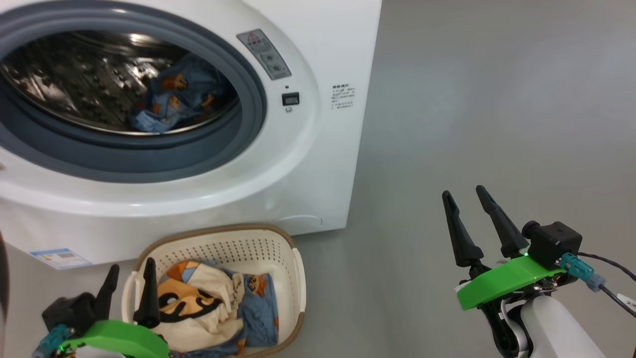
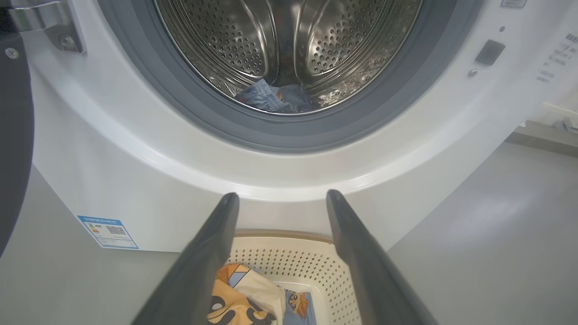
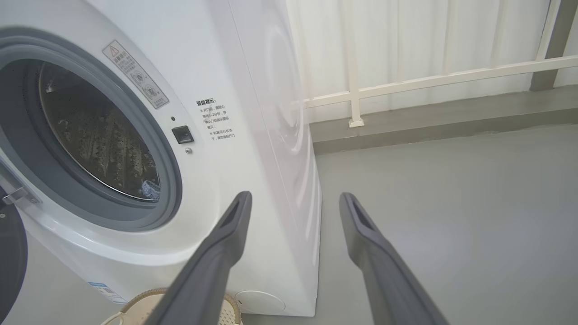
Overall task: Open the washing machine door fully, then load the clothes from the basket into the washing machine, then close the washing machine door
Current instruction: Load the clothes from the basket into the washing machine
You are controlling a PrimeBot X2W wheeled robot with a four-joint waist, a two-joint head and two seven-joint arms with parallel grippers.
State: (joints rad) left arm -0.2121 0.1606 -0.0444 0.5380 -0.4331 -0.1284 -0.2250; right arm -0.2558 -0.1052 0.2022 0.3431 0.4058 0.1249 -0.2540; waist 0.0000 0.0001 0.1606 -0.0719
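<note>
- The washing machine stands on the grey floor. Its round opening faces the robot.
- The washing machine door is swung out to the machine's left. It hangs on a metal hinge, and only its dark edge is visible.
- A light blue garment with orange figures lies crumpled in the steel drum. It sits low at the front, just behind the grey seal.
- The basket sits on the floor directly in front of the machine, below the opening. Its near end is cut off by the head view, so its long axis cannot be determined.
- In the basket, a cream garment with orange and black print lies on the left. A second blue garment lies beside it on the right, its long axis running from the far wall towards the robot.
- The left gripper is spread wide and holds nothing. It hangs over the basket's left rim, fingers pointing at the machine front.
- The right gripper is spread wide and holds nothing. It is over bare floor, well to the right of the basket, fingers pointing forward and tilted slightly left.
</note>
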